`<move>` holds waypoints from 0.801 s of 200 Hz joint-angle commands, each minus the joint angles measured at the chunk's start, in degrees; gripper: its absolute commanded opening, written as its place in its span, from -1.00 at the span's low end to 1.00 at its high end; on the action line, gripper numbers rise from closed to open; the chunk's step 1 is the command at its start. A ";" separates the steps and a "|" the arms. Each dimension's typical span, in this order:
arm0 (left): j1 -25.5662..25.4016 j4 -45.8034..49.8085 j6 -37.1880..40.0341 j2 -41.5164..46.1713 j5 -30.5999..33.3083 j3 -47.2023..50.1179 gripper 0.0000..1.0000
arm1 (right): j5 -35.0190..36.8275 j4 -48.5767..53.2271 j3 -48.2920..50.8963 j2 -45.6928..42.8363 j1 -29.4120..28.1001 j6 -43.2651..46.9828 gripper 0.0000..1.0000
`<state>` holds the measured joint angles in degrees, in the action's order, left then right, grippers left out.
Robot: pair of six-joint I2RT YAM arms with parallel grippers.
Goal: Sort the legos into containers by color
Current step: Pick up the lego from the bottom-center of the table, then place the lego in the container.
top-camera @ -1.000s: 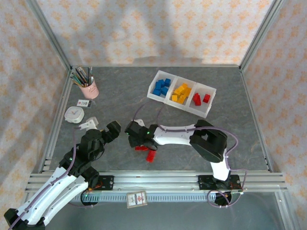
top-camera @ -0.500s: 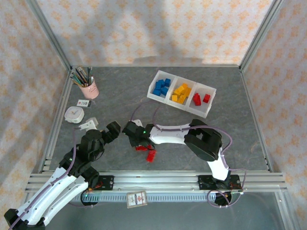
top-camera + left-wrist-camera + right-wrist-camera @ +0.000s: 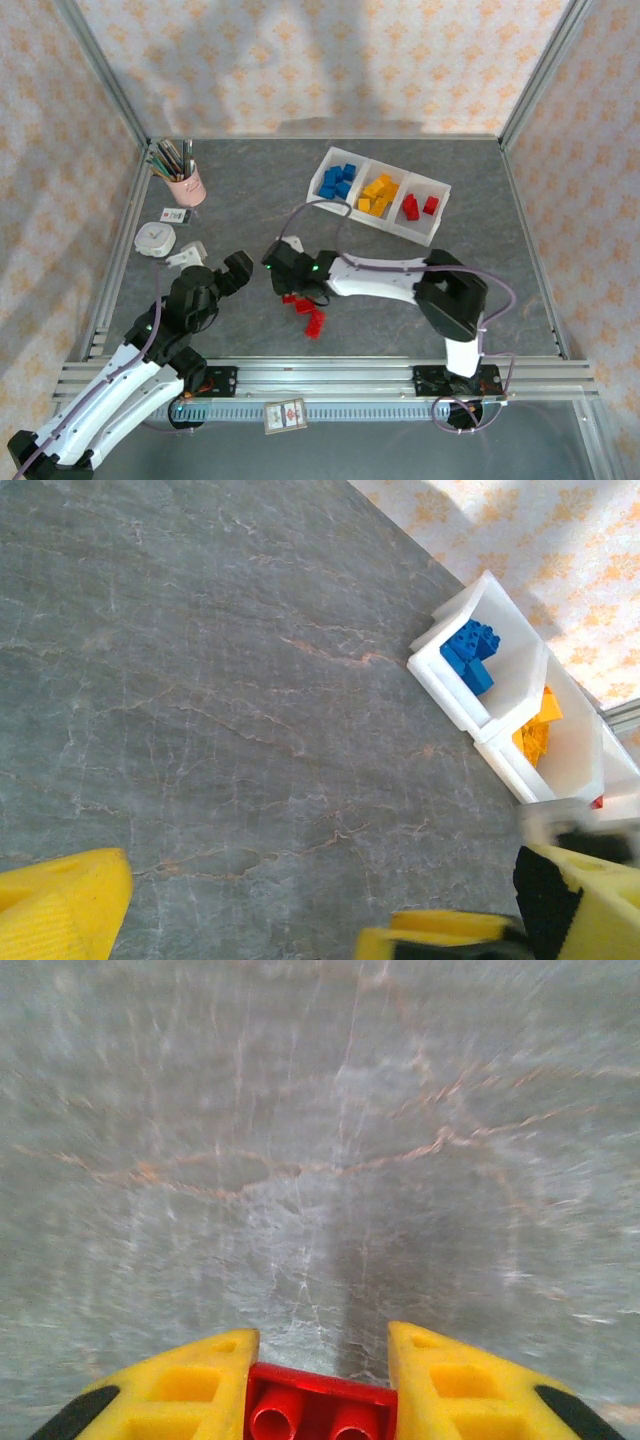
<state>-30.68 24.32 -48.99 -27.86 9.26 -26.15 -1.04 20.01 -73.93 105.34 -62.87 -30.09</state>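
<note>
Although most of the sorting looks finished, a little red is not yet home. At the back of the worktop (image 3: 250, 200), a little right of centre, the white tray (image 3: 370, 220) holds a heap of blue bricks (image 3: 336, 181) in its left compartment, yellow-orange bricks (image 3: 377, 195) in the middle one, and two sorted red bricks (image 3: 418, 206) in the right one. From the top view I see no blue or yellow piece loose on the stone-grey surface. What is left, as far as I can judge, is a small red cluster (image 3: 312, 320) lying near the front centre, well apart from the tray; the pieces sit too close together for a sure count.

The right claw (image 3: 285, 287) reaches across to the left and hangs just above the far end of that cluster. In its wrist view the right claw (image 3: 318, 1345) is clenched on a red brick (image 3: 320, 1410), which sits squarely between the two yellow fingers (image 3: 190, 1390) with its hollow tubes facing the camera and bare worktop beyond the tips. That brick belongs in the right compartment, so it has a long carry far and to the right.

The left claw (image 3: 232, 270) hovers just left of the right one, released and holding nothing; its wrist view shows its fingers spread wide over bare surface, with the tray's blue and yellow ends in the far right corner.
</note>
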 commanded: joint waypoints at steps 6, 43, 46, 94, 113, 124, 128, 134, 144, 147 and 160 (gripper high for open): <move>0.41 -4.57 3.38 -3.41 -2.43 -3.13 0.98 | 2.23 -1.76 3.80 -7.66 4.33 -2.15 -0.38; 0.40 -11.54 6.32 -11.57 -8.09 -4.98 0.98 | 5.78 -0.67 9.51 -15.37 13.13 -2.09 -0.37; 0.44 -12.22 6.50 -12.27 -8.69 -5.16 0.98 | 5.78 -0.59 9.97 -16.01 14.18 -2.06 -0.37; 0.40 -19.76 9.62 -23.36 -15.82 -8.35 0.99 | 9.16 -0.22 14.44 -23.21 32.23 1.37 -0.36; 0.40 -22.12 10.34 -26.89 -17.79 -9.49 0.99 | 9.66 -2.22 15.22 -23.96 39.27 2.93 -0.36; 0.40 -23.09 10.64 -28.79 -18.59 -10.32 0.98 | 10.60 -3.52 15.04 -23.11 42.32 4.42 -0.36; 0.40 -23.43 10.75 -29.41 -18.90 -10.60 0.98 | 10.91 -3.57 14.57 -22.56 43.45 4.84 -0.36; 0.43 -23.82 10.88 -30.29 -19.24 -11.07 0.99 | 11.57 -3.49 13.69 -21.49 44.74 5.56 -0.36; 0.45 -24.31 11.11 -31.55 -19.70 -11.69 0.98 | 12.10 -3.51 12.01 -19.40 46.32 6.98 -0.36; 0.43 -24.46 11.18 -31.94 -19.79 -11.84 0.98 | 12.19 -3.61 11.62 -18.71 46.71 7.36 -0.36; 0.42 -24.80 11.28 -33.14 -19.90 -12.60 0.98 | 12.33 -4.70 9.88 -15.81 48.30 8.67 -0.36</move>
<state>-30.68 3.11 -39.42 -59.18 -8.49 -36.01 8.32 17.28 -60.51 84.88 -16.56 -25.61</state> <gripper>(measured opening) 0.992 0.325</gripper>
